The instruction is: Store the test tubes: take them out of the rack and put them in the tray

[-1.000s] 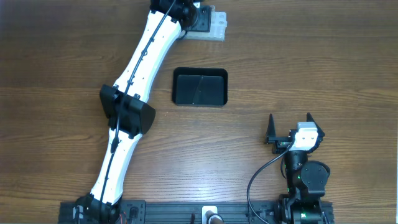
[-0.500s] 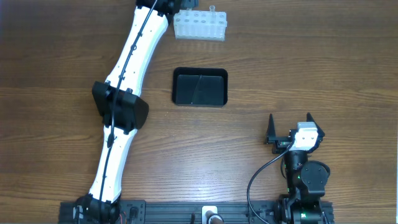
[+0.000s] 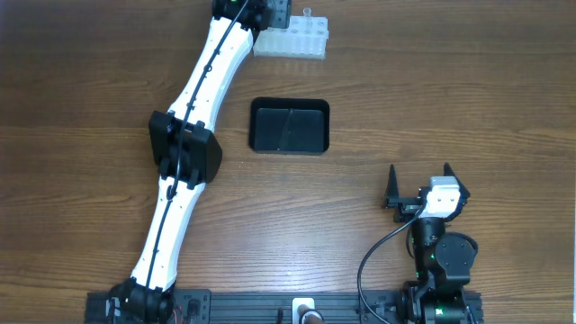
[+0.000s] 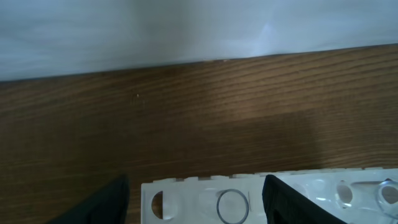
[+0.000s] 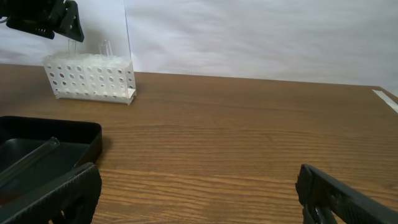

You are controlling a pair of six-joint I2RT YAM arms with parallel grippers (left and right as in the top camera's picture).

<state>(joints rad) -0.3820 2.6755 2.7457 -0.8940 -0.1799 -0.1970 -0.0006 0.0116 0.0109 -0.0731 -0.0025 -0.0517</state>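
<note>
My left gripper (image 3: 273, 11) is at the far edge of the table (image 3: 468, 90), over the left end of the white rack (image 3: 293, 41). In my left wrist view its fingers (image 4: 102, 202) are spread wide with nothing pinched between them. The end of the rack lies below the gap, and I cannot tell whether either finger touches it. One hole just under the gap shows a round ring. I cannot tell whether that is a tube's mouth or only the hole.

One clear test tube (image 3: 308, 12) stands upright in the rack near its far right corner. From my right wrist view it pokes above the top of the rack (image 5: 90, 78).

The black tray (image 3: 257, 135) sits nearer the middle of the table, well apart from the rack and on my side of it. One tube (image 3: 290, 122) lies slanted on its floor. My right wrist view shows that tube (image 5: 28, 158) resting low inside the tray wall (image 5: 68, 129).

My right gripper (image 3: 419, 173) is near my right base, well apart from the tray and the rack. Its fingers (image 5: 59, 196) are parted and hold nothing, with bare wood between them.
</note>
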